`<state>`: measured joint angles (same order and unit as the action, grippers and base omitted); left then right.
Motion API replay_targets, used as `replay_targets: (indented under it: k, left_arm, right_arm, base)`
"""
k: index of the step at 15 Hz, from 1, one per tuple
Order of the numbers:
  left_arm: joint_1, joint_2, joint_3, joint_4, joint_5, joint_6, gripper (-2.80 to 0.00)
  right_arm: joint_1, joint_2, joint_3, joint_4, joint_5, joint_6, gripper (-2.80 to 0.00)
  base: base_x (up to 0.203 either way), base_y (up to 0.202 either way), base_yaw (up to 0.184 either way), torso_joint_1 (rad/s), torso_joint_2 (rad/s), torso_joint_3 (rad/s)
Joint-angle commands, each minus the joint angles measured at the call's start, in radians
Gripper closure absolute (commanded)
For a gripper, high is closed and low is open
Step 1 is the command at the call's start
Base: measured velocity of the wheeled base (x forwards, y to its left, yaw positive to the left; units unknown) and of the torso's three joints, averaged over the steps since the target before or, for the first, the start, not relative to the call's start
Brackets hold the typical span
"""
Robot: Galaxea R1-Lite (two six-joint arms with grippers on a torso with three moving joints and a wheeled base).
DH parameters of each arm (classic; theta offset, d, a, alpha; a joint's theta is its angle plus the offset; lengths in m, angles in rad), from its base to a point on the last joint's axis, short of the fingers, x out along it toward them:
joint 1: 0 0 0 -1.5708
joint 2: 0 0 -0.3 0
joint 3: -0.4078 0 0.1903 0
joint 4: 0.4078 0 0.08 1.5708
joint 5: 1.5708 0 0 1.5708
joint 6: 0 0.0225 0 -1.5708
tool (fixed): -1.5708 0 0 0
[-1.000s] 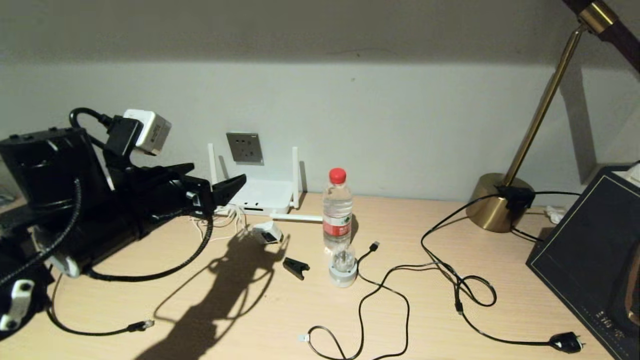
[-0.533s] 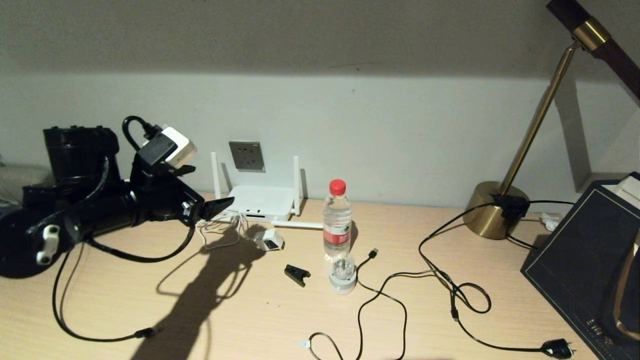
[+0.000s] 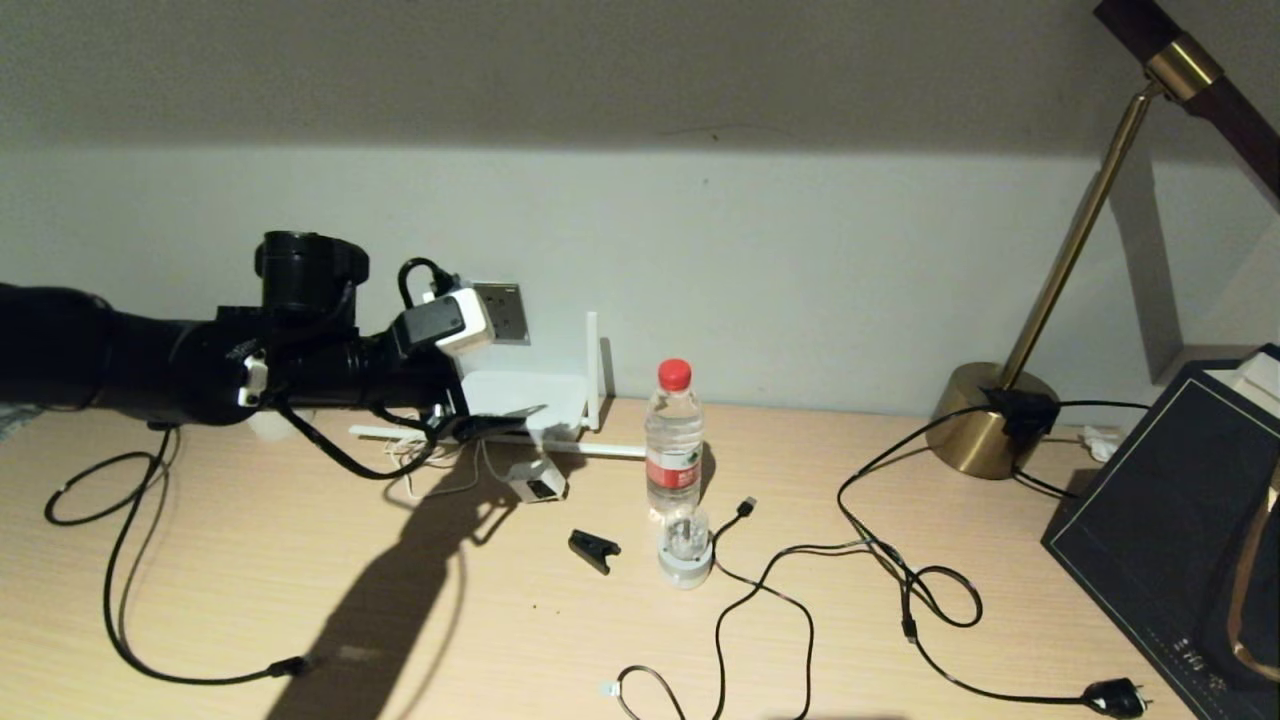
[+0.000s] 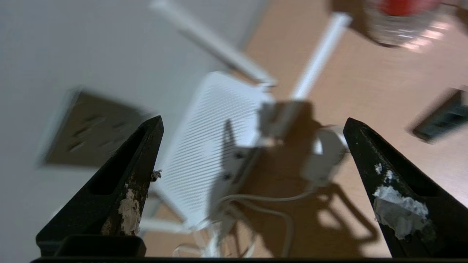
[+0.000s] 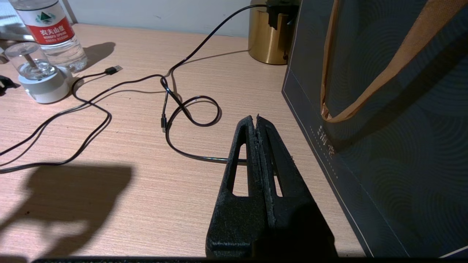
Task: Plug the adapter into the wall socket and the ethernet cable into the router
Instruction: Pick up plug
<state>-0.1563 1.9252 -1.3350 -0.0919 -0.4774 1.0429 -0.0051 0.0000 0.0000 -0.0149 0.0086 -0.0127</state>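
Left pincer (image 4: 252, 157) released, black fingers spread wide with nothing between them. In the head view it sits at centre left of the frame, well above the table, in front of the flat white rounded-square router with stick antennas (image 3: 520, 398).

Just below it in that view lies the small white cube adapter with dark label and thin white cord (image 3: 537, 481), on the light wood tabletop (image 3: 480, 620), apart from the pincer. We judge it light, hard and smooth: likely to slip or twist, so grip the two flat side faces across the body, clear of the prongs. The cord is soft and will drag.

The square grey metallic wall socket (image 3: 505, 310) is on the wall above the router, upper centre left, its left part hidden behind the white block on the wrist.

The long thin black ethernet cable (image 3: 120, 610) loops at lower left; its plug end (image 3: 290, 664) lies at the bottom of the loop. We judge it limp, with a small stiff plug: hold the plug body, not the cord.

Right pincer (image 5: 257, 120) clenched on nothing, parked over the tabletop beside a dark paper bag with tan handle (image 5: 384, 109).

Hard to make out: the left wrist view is smeared, adapter prongs not readable, router's front slot mostly behind the arm, white cords tangled under the pincer, and one antenna lies flat.
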Motion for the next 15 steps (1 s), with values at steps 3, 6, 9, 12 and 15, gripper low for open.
replay_targets:
  k: [3, 6, 9, 12, 15]
  left_arm:
    - [-0.015, 0.036, -0.092, 0.383, -0.048, 0.234, -2.80]
    - [-0.015, 0.054, -0.123, 0.426, -0.049, 0.248, -2.80]
    - [-0.014, 0.119, -0.229, 0.486, -0.023, 0.287, -2.80]
    - [-0.014, 0.169, -0.329, 0.601, -0.016, 0.322, -2.80]
    - [-0.014, 0.260, -0.495, 0.726, -0.004, 0.369, -2.80]
  right_arm:
    - [0.000, 0.002, 0.005, -0.001, 0.001, -0.001, 0.00]
    - [-0.001, 0.002, 0.005, 0.000, 0.001, -0.001, 0.00]
    - [0.000, 0.002, 0.005, 0.000, 0.001, -0.001, 0.00]
    - [-0.001, 0.001, 0.005, -0.002, 0.001, -0.001, 0.00]
    - [0.000, 0.001, 0.005, 0.000, 0.001, -0.001, 0.00]
  base:
    - [0.000, 0.000, 0.000, 0.000, 0.00, 0.000]
    - [0.000, 0.000, 0.000, 0.000, 0.00, 0.000]
    - [0.000, 0.000, 0.000, 0.000, 0.00, 0.000]
    - [0.000, 0.000, 0.000, 0.000, 0.00, 0.000]
    - [0.000, 0.000, 0.000, 0.000, 0.00, 0.000]
